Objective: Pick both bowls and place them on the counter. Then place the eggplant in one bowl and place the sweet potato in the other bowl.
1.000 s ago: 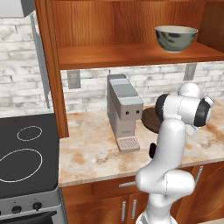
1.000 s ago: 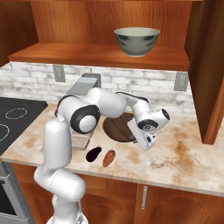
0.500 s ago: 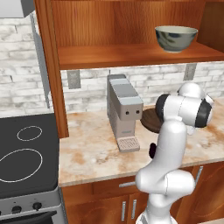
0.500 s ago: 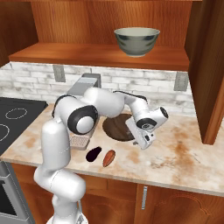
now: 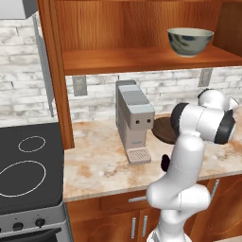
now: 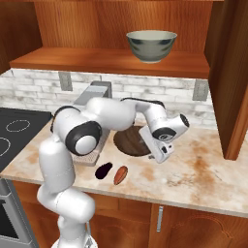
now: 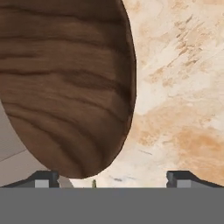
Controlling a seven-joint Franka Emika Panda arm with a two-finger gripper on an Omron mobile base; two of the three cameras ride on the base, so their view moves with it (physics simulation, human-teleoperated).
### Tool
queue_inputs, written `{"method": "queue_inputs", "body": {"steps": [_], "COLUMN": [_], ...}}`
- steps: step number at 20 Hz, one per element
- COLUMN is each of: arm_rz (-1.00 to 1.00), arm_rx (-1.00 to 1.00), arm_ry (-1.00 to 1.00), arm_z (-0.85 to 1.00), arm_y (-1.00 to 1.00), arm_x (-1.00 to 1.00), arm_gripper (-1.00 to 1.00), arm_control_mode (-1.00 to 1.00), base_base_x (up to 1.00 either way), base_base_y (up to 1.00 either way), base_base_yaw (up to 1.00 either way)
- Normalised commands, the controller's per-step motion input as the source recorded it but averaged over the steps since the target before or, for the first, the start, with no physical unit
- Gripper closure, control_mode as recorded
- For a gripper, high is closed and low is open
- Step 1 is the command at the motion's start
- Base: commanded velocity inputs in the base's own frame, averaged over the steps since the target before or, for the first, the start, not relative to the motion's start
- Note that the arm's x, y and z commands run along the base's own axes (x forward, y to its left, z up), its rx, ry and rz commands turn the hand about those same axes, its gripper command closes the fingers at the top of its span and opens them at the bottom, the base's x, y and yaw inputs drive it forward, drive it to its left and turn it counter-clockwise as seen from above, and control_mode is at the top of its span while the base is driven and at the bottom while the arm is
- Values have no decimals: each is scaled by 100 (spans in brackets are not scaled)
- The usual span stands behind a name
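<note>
No writing I can read anywhere around my jaws, no label or brand on the coffee machine (image 5: 134, 122), no numbers by the stove knobs (image 5: 29, 224), no signs on the brick wall (image 5: 19, 90)

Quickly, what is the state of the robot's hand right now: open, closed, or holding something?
Hand: open and holding nothing; its two fingertips stand wide apart just above the wooden bowl, which lies on the counter.

Dark brown wood-grained bowl (image 7: 65, 83), beige-tan marbled counter (image 7: 183, 87), grey-green bowl (image 6: 151, 45), purple-black eggplant (image 6: 103, 170)
</note>
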Motion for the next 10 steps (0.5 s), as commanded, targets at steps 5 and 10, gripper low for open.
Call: {"method": "queue_inputs", "body": {"steps": [5,10], "arm_rz": [-3,-8], "arm_rx": [0,0], "arm_ry": [-8,-7], "arm_z": [48,58], "arm_y": [0,0], "arm_x": [-43,-40], "arm_gripper": [-100,-100], "arm_control_mode": [-100,-100], "base_base_x": [0,0], "base_base_y": [0,0], "base_base_yaw": [0,0]}}
